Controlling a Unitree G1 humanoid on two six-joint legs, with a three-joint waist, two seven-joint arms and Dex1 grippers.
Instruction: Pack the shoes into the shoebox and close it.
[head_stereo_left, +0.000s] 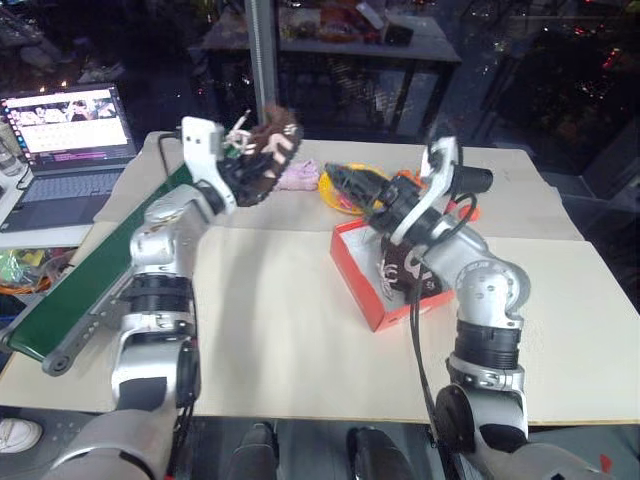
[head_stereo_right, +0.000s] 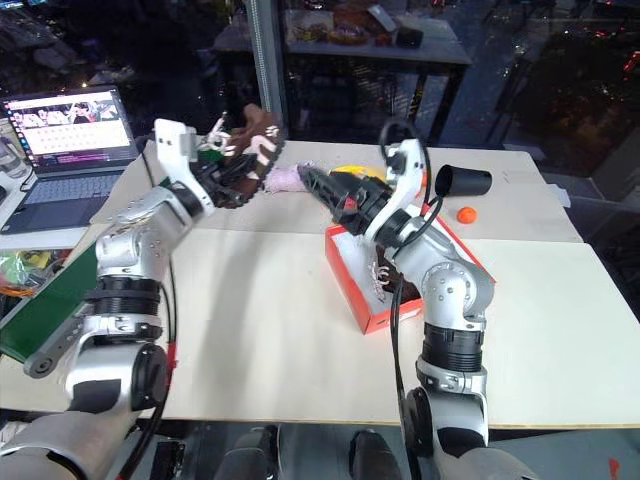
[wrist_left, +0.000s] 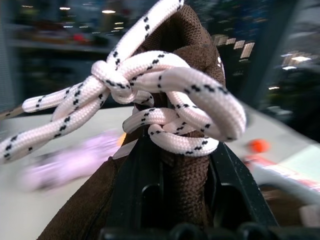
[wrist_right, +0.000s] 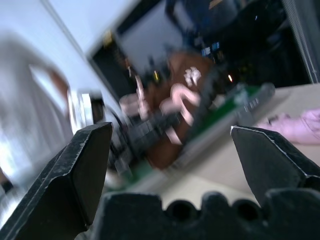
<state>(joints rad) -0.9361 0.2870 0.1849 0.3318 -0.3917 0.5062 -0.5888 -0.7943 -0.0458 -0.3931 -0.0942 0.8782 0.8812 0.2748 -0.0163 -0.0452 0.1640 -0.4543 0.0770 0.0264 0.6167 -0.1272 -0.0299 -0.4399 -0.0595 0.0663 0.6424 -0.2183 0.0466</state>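
**One shoe aloft, its partner lying in the box**

The left pincer (head_stereo_left: 252, 172) is clamping a dark brown shoe (head_stereo_left: 268, 150) and holding it in the air at the upper left of centre in the head views, above the pale table (head_stereo_left: 280, 320). In the left wrist view the two black fingers (wrist_left: 132, 190) are pressing on the shoe's tongue just under its knotted pinkish-white laces (wrist_left: 150, 95).

The right pincer (head_stereo_left: 335, 180) is hanging empty near the middle of the frame, its fingers spread wide apart — the right wrist view is showing a broad gap between them, with the lifted shoe beyond.

The red-orange shoebox (head_stereo_left: 365, 280) is sitting open on the table right of centre, partly behind the right arm, with a second brown shoe (head_stereo_left: 400, 268) lying inside — its white side mark is showing. A pale pink cloth bundle (head_stereo_left: 298, 177) and a yellow bowl (head_stereo_left: 335, 195) are lying behind the pincers, a laptop (head_stereo_left: 70, 140) is glowing at the upper left, and a small orange ball (head_stereo_right: 467, 213) is resting beside a black cup (head_stereo_right: 462, 181) at the upper right.
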